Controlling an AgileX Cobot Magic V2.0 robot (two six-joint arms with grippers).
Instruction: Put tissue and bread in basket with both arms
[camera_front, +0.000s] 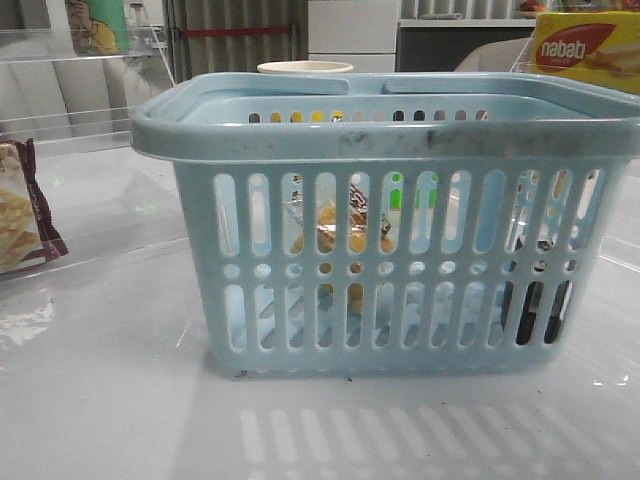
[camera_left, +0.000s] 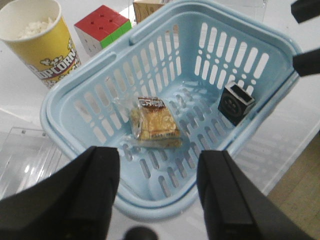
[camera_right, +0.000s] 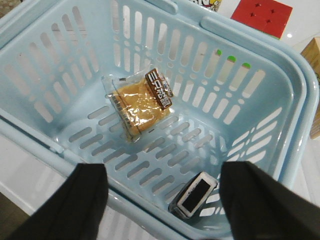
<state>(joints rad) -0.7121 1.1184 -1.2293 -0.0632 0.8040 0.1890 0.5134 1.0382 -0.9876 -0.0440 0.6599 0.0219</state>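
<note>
I'm seeing the light blue basket (camera_front: 400, 250) filling the centre of the front view, and both items are already resting on its floor. The bread (camera_left: 154, 123) is leaning against the long back wall near the middle of the left wrist frame, label strip up, while the tissue (camera_left: 236, 103) is leaning against a basket wall to its right, well apart from it. My left gripper (camera_left: 157, 195) is hovering with fingers spread wide and gripping nothing; my right gripper (camera_right: 162, 200) is likewise hanging spread and empty over the tissue corner. A popcorn cup (camera_left: 39, 40) and a puzzle cube (camera_left: 102, 27) are sitting outside the basket, upper left.
</note>
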